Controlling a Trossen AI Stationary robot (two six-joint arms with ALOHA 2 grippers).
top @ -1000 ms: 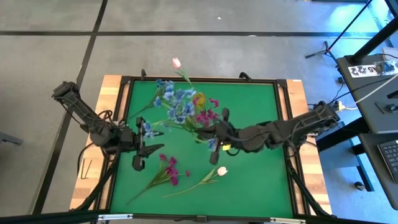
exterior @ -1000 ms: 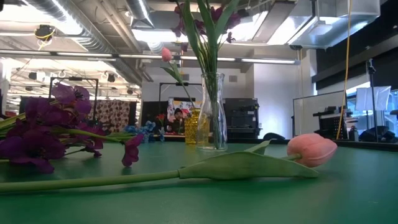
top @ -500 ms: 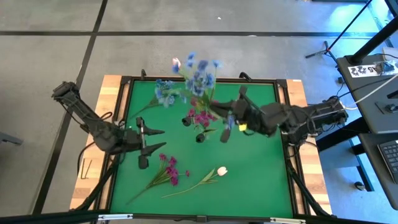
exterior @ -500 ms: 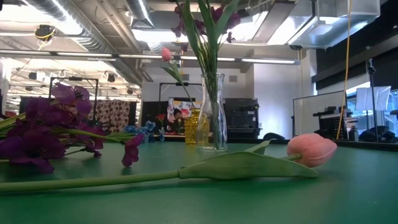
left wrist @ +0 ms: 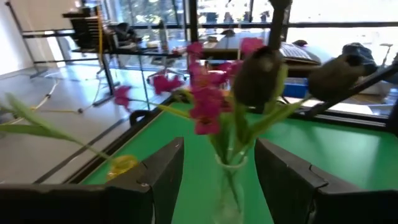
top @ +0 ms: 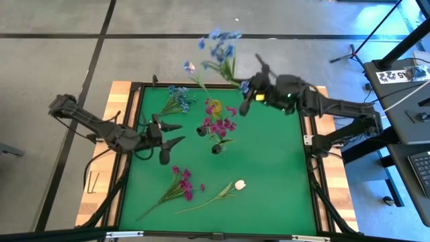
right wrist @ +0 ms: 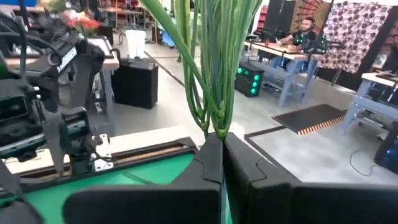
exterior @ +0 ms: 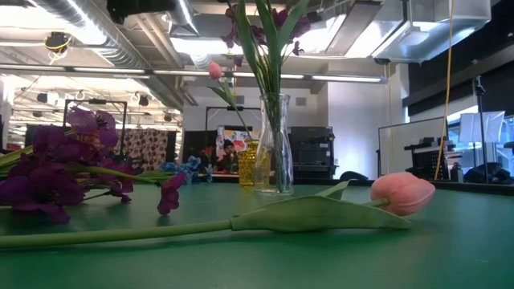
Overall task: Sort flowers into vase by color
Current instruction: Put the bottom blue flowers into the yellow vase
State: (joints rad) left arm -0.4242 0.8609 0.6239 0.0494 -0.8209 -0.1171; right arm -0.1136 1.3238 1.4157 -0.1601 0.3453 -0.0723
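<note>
My right gripper is raised over the table's far edge, shut on a spray of blue flowers. Mid-table stands a clear vase with magenta flowers and dark-headed stems. My left gripper hovers open to the left of that vase and points at it. Behind it a yellow vase holds a pink tulip. More blue flowers lie at the far left. A magenta spray and a white-pink tulip lie near the front. My right gripper pinches the blue spray's bundled green stems between its two shut fingers. The fingers lie about level and cross the stems. The stems rise from the fingertips with the blue heads on top, and the spray hangs clear of the table.
The green mat is bordered by a black frame on a wooden table. Bare mat lies on the right half. Beyond the table the right wrist view shows desks and a seated person.
My right gripper has carried the blue spray up from the middle of the table, toward the far edge and somewhat to the right; it stays shut on the stems. My left gripper has swung toward the clear vase and stays open.
</note>
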